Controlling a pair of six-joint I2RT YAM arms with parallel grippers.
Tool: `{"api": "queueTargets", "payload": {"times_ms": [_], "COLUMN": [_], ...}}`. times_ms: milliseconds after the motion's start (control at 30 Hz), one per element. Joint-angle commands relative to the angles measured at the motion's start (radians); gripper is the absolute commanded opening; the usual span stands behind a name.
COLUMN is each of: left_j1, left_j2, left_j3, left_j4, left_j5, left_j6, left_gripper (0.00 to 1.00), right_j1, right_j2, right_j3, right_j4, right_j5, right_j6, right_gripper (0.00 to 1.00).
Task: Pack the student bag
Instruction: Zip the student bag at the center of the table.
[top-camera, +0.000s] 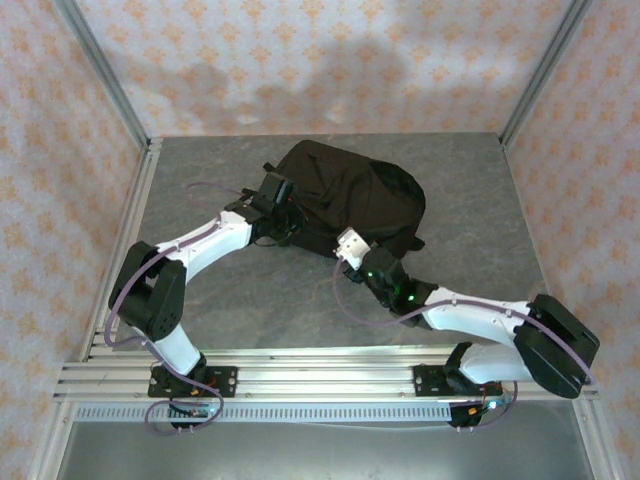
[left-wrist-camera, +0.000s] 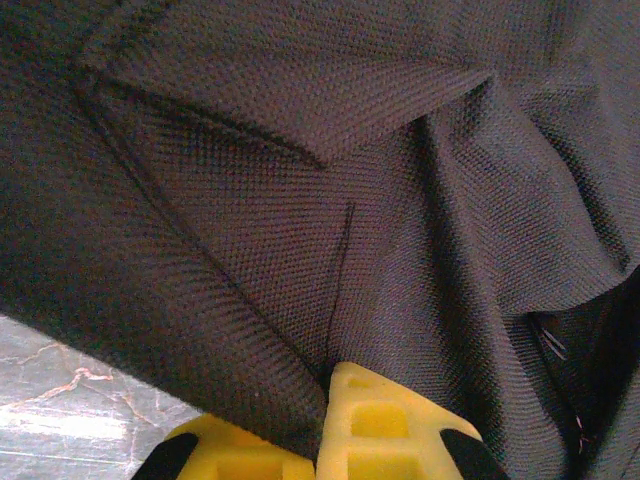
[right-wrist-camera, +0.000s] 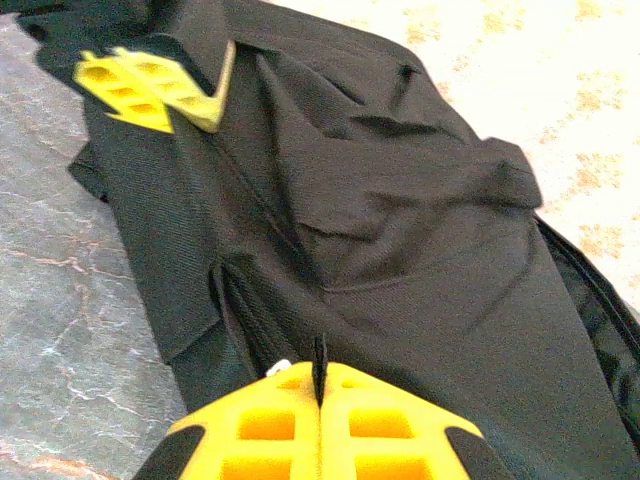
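Now, backpack (top-camera: 350, 195) pinched, left claw (left-wrist-camera: 318, 415), right claw (right-wrist-camera: 320, 385)

Looks like a robotics lab cell: patterned wall panels (top-camera: 300, 60) in aluminium posts (top-camera: 105, 75) beyond the left gripper (left-wrist-camera: 322, 420), a grey marbled tabletop (top-camera: 250, 300) beneath it, and slotted rails (top-camera: 320, 372) behind it carrying the arm bases (top-camera: 195, 380).

No txt, labels, brands, nos. or signs legible on the black soft fabric backpack (top-camera: 350, 195) or grey stone-look worktop (top-camera: 480, 190).
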Motion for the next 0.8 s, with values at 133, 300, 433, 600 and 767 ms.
{"api": "queueTargets", "payload": {"times_ms": [133,300,433,600,767], "left_j1": [0.022,0.056,0.079,0.089,0.101], "left_j2": [-0.039,-0.071,-0.093,-0.091,-0.061], "left_j3": [0.003,-0.017,-0.022,0.008,0.061], "left_j4": [-0.06,-0.09,-0.124,-0.175,-0.227], "left_j5": [-0.117,-0.132,-0.163,-0.187,-0.198], "left_j6": [0.038,0.041,0.063,0.097,0.146], "left_gripper": [0.0,0.0,0.0,0.0,0.0], "right_j1": [-0.005,-0.015,-0.037,-0.092,-0.101], "right_j2": [-0.078,-0.144,-0.207,-0.235,-0.231], "right_j3": [-0.035,-0.055,-0.063,-0.037,0.025], "right_j4": [-0.053,-0.079,-0.109,-0.188,-0.328], "right_j5": [0.167,0.211,0.227,0.202,0.097], "right_j6": [0.101,0.163,0.211,0.291,0.316], "right_gripper": [0.0,0.0,0.0,0.0,0.0]}}
